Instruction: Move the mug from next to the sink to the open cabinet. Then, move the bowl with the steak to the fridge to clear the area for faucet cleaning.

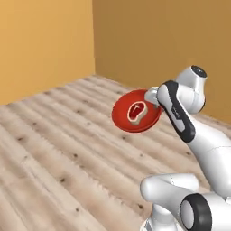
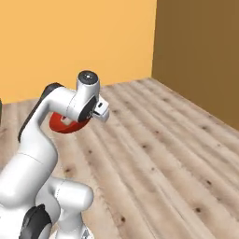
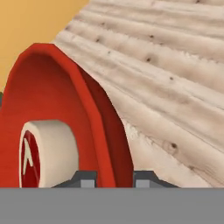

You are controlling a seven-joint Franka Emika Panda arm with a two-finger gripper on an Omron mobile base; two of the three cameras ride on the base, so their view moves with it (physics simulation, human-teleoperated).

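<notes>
Gripper fingers straddle the rim of the red bowl, one dark fingertip inside the wall and the other outside it, jaws narrow and clamped on that rim. In the left base view the bowl hangs in the air at the end of the white arm, well above the wooden plank floor, and its open face is tipped toward the camera. The steak, red with a white fat rim and a white bone mark, sits against the middle of the bowl's inner face. From the right base view the arm covers most of the bowl, so just a red arc shows under the wrist; the fingers seem hidden there. Orange walls meet at a corner behind the bowl.
</notes>
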